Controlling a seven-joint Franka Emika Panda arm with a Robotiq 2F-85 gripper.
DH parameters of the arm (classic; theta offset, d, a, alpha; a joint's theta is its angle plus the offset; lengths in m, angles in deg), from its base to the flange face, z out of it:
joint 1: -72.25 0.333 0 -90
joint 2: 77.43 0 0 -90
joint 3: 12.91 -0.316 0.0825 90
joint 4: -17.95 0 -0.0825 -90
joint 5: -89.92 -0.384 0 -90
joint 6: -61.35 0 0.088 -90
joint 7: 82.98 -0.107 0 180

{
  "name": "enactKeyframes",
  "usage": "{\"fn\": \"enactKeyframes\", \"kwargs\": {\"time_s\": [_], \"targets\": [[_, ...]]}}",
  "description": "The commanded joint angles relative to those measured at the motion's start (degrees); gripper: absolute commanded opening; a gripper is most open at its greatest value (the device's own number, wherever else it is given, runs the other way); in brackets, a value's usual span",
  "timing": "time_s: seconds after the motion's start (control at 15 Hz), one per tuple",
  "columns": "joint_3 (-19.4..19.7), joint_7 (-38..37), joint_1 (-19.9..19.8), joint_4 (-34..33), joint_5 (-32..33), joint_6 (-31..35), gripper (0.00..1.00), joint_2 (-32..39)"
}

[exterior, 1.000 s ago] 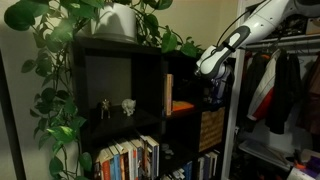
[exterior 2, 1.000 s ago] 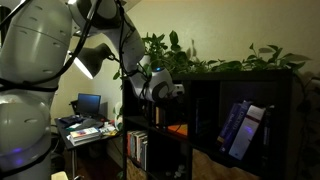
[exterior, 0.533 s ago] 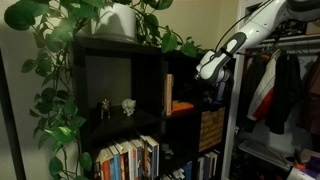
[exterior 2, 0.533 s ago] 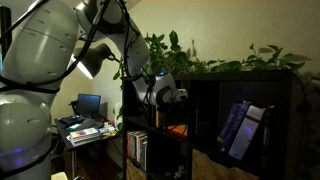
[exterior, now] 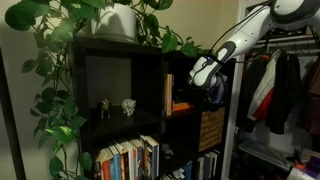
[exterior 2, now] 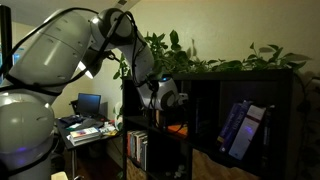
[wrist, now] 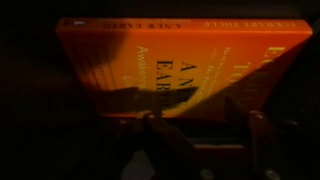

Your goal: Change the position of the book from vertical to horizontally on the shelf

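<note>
1. One end effector (wrist: 200,125): in the wrist view its two dark fingers (wrist: 150,130) stand apart at the bottom edge and clamp nothing. The picture is dim.
2. The orange cover of the book (wrist: 175,70) fills the wrist view just ahead of the fingers. Whether they touch it cannot be told.
3. In an exterior view the end effector (exterior: 203,74) sits at the mouth of the upper right cubby. It is lower and closer to the opening than a second ago.
4. In an exterior view the end effector (exterior 2: 172,98) has also shifted toward the shelf (exterior 2: 240,75), and the arm's elbow has swung over.
5. The book (exterior: 168,95) lies flat on the floor of that cubby, same place as before.
6. The shelf (exterior: 158,70) is black. Small figurines (exterior: 127,105) are in the cubby to the left, and a row of books (exterior: 125,160) is below them.
7. A leafy plant (exterior: 55,45) sits on top, and a clothes rack (exterior: 275,85) is beside the shelf.
</note>
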State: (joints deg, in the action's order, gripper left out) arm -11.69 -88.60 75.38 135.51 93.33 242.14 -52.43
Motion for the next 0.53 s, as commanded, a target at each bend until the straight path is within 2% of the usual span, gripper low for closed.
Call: {"fn": "enactKeyframes", "kwargs": {"time_s": [0.0,0.27,0.47], "targets": [[5.34,-0.85,4.81,-4.69,1.73,-0.27,0.35,4.22],[7.84,-0.66,7.30,-6.58,1.26,-0.60,0.10,6.99],[7.00,-0.04,6.75,-5.27,0.92,-0.60,0.03,6.14]]}}
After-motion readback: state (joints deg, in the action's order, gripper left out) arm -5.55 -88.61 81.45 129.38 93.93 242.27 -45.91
